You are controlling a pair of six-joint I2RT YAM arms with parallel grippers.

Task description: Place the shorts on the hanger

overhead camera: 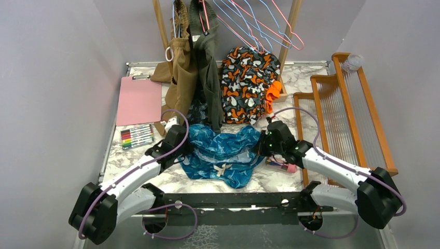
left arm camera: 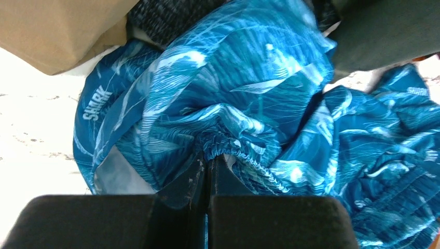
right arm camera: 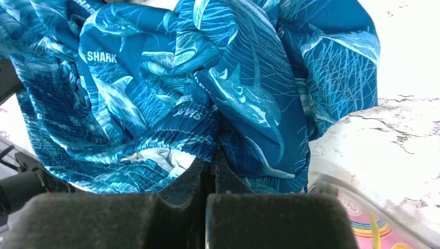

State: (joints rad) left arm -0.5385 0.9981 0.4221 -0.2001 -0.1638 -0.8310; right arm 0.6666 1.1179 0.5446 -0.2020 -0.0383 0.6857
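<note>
The teal-blue shorts (overhead camera: 223, 153) lie bunched on the marble table between my two arms, with the cream drawstring bow at the front. My left gripper (overhead camera: 188, 145) is shut on the left side of the shorts. In the left wrist view its fingertips (left arm camera: 209, 157) pinch the gathered waistband of the shorts (left arm camera: 233, 88). My right gripper (overhead camera: 259, 147) is shut on the right side. The right wrist view shows that gripper (right arm camera: 212, 153) clamped on a fold of the shorts (right arm camera: 155, 93). The light-blue wire hanger (overhead camera: 258, 26) hangs on the back rack among pink ones.
Tan (overhead camera: 181, 78), olive (overhead camera: 207, 67) and orange-blotched (overhead camera: 248, 85) garments hang at the back. A pink clipboard (overhead camera: 138, 100) and markers (overhead camera: 136, 136) lie at the left. A wooden frame (overhead camera: 342, 119) fills the right side. A small pink item (overhead camera: 283, 166) lies under the right gripper.
</note>
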